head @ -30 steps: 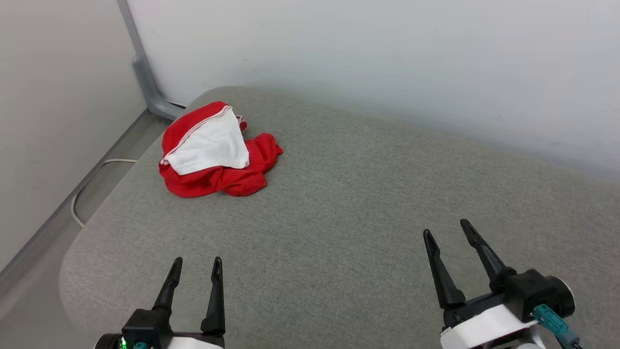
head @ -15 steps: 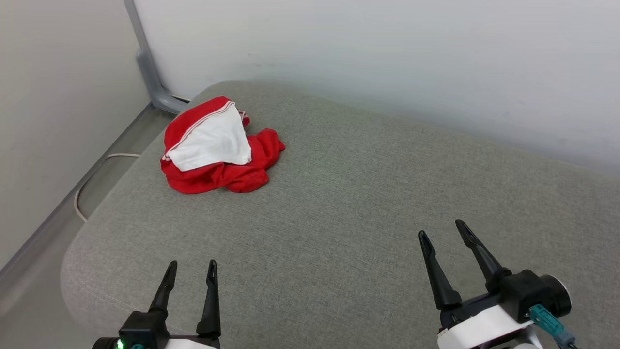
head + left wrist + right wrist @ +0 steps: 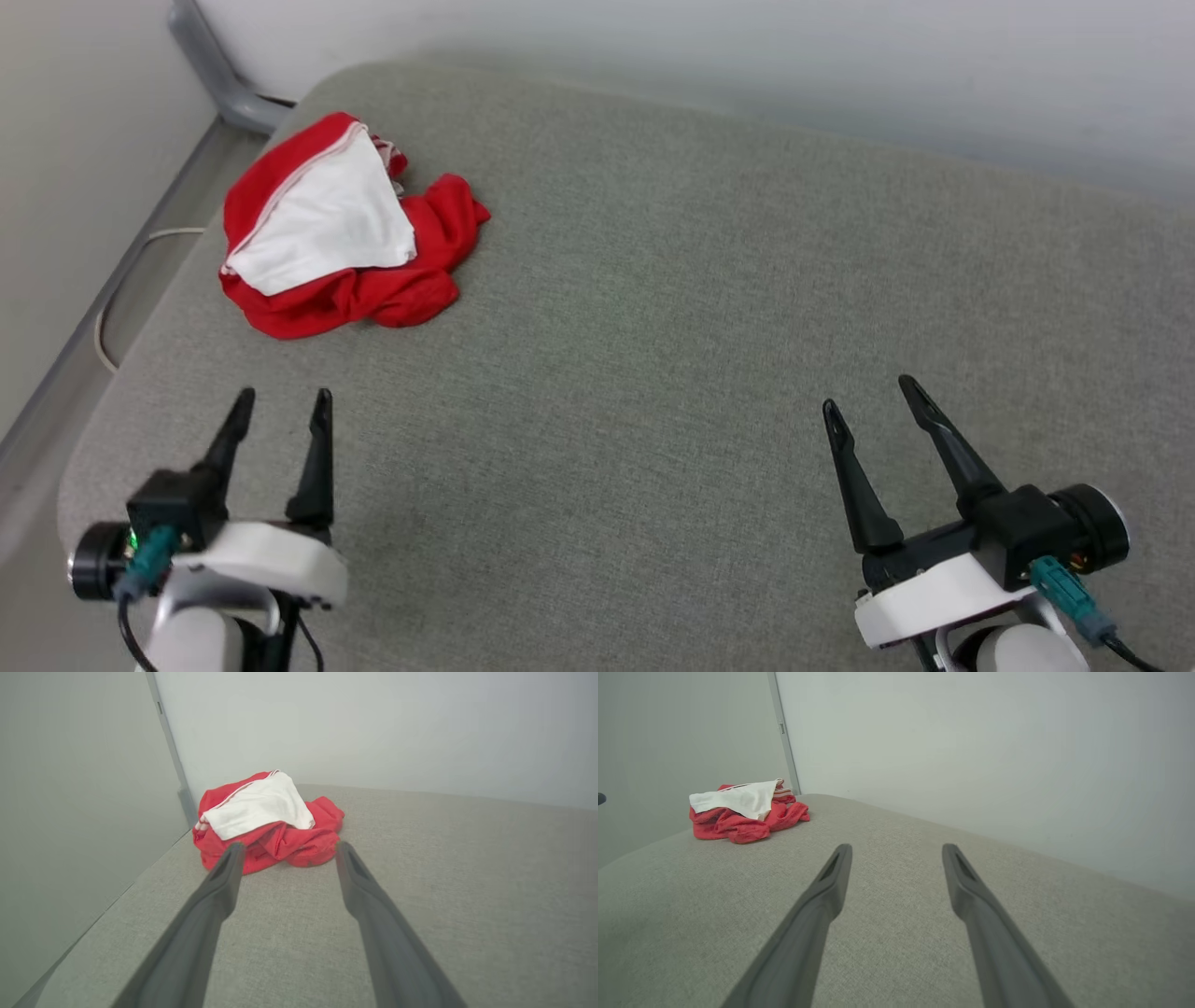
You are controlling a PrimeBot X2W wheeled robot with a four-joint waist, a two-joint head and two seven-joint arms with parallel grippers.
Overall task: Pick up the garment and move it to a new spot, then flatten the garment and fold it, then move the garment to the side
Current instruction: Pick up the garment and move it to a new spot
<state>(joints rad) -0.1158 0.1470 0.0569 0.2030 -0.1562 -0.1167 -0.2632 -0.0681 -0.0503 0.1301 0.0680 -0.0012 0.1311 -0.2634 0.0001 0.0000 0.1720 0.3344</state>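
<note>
A broad stretch of bare grey cushion (image 3: 653, 308) is seen across the centre and right of the head view. It also lies between the left gripper (image 3: 284, 397) and the crumpled garment (image 3: 327, 233) at upper left. The top is closed off by a pale wall (image 3: 747, 37). A grey metal post (image 3: 201, 56) stands just behind the garment.

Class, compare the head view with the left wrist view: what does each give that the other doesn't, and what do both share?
Head view: the right gripper, open, and a cable on the floor. Left wrist view: the garment side-on, a low heap beyond the fingertips. Both: garment, grey cushion, open left gripper.
</note>
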